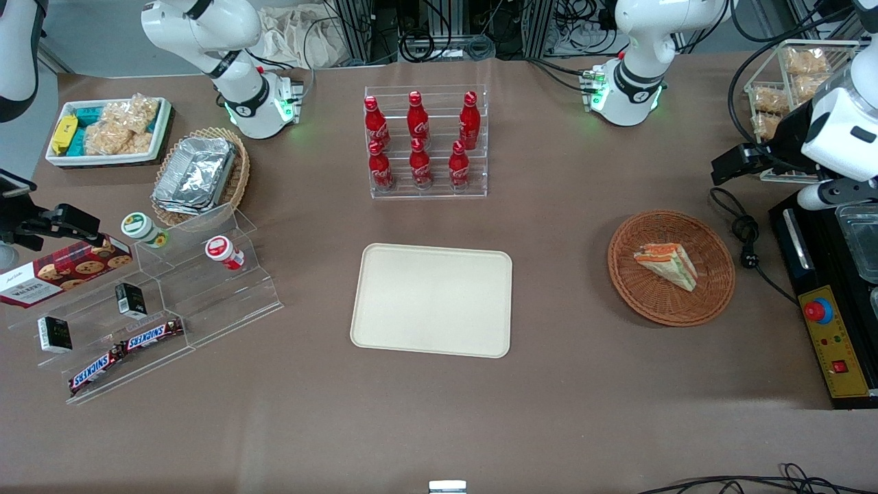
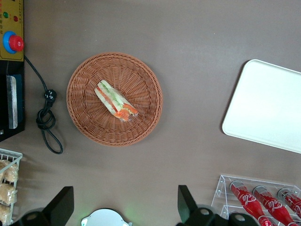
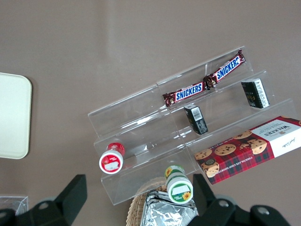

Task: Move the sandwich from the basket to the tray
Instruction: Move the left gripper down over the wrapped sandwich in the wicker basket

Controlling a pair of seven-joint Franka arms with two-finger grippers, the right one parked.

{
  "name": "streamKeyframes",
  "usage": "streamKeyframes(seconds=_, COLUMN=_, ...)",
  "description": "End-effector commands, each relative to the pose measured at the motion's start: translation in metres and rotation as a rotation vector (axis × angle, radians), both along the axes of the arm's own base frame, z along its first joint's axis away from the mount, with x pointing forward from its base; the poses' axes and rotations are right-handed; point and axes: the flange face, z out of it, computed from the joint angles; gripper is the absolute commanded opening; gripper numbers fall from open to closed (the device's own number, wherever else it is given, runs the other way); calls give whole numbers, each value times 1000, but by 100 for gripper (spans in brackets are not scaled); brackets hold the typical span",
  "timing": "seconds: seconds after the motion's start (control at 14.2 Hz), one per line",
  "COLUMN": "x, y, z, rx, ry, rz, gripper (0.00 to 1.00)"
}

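Front view: the sandwich (image 1: 667, 265), a wrapped triangular wedge, lies on its side in the round woven basket (image 1: 713, 285) toward the working arm's end of the worktop (image 1: 569, 412); the empty cream tray (image 1: 431, 300) sits well apart from it, at mid-worktop, nearer the front camera than the rack of red bottles (image 1: 420, 140). The left arm's claw (image 2: 124, 209) is raised high above the worktop with its fingers spread wide apart and holding nothing; in the left wrist view the two dark fingertips (image 2: 63, 202) frame a gap, and the basket and sandwich show whole, untouched. The pick has evidently not yet begun. Likely hazards from here: the wedge's sloped faces and slick clear wrap could let it slide or rotate out of a closing grip; a descent too deep could press the fingertips into the wicker and drag or tip the light basket; a squeeze too hard could crush the soft bread. The black cable (image 1: 744, 237) just beside the basket might snag a low approach.
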Motion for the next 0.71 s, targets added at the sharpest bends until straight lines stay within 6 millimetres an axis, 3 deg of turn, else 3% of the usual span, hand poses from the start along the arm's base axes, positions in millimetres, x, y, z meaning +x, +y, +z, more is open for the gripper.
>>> streamKeyframes(seconds=0.0, x=0, y=0, z=5, rx=24, ry=12, rz=0, gripper=99)
streamKeyframes(seconds=0.14, x=2, y=11, z=-2, rx=24, ry=26, rz=22, gripper=99)
streamKeyframes(seconds=0.35, x=-5, y=34, z=-32, rx=23, ry=71, rz=124, gripper=99)
streamKeyframes(seconds=0.64, x=-5, y=44, z=-101, rx=42, ry=47, rz=317, gripper=99)
